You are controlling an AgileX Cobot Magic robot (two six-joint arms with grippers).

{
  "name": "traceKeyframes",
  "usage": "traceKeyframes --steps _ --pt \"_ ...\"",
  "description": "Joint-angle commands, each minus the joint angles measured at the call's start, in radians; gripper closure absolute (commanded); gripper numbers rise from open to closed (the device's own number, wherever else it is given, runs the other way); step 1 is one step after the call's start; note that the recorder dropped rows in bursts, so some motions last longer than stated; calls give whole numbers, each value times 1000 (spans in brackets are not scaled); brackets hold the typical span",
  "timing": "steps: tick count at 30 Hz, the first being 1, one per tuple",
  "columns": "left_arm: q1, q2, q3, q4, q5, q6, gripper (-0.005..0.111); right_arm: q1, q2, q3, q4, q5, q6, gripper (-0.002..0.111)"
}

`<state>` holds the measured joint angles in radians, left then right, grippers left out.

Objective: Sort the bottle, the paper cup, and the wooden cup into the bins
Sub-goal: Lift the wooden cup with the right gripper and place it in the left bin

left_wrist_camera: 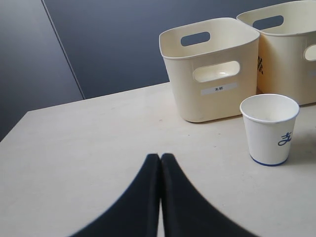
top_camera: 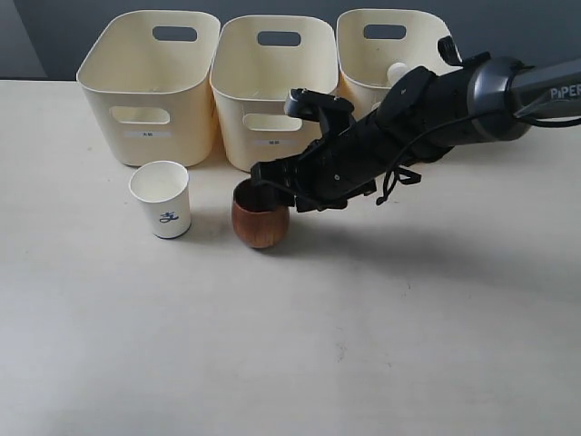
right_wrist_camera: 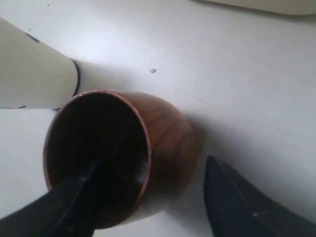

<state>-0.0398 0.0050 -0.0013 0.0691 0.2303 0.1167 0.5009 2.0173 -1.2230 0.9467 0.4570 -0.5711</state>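
The wooden cup [top_camera: 260, 222] [right_wrist_camera: 168, 138] stands upright in front of the middle bin [top_camera: 272, 100]. My right gripper [top_camera: 268, 182] [right_wrist_camera: 153, 165] is open astride its rim, one finger inside the cup and the other outside, apart from the wall. The paper cup [top_camera: 162, 198] [left_wrist_camera: 269, 128] [right_wrist_camera: 29, 74] stands just left of the wooden cup. A white cap, seemingly the bottle [top_camera: 397, 71], shows inside the right bin [top_camera: 363, 64]. My left gripper [left_wrist_camera: 160, 157] is shut and empty over bare table, short of the paper cup; the exterior view does not show it.
The left bin [top_camera: 150, 82] [left_wrist_camera: 212, 69] stands behind the paper cup, with the middle bin [left_wrist_camera: 291, 49] beside it. The right arm stretches across in front of the middle and right bins. A dark wall rises behind the table.
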Motion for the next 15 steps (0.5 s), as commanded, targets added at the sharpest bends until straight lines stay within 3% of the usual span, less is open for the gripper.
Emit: traceKeyframes --steps 1,3,4,15 --pt "-3 -5 1 0 -5 -2 107 1 -1 4 -2 -6 -4 83" --pt "-3 -5 1 0 -5 -2 107 1 -1 4 -6 -4 -17 106" --pt "-3 -5 1 0 -5 -2 107 1 -1 4 -6 -4 -22 108" --pt "-3 -5 1 0 -5 -2 107 1 -1 -29 35 62 -38 108"
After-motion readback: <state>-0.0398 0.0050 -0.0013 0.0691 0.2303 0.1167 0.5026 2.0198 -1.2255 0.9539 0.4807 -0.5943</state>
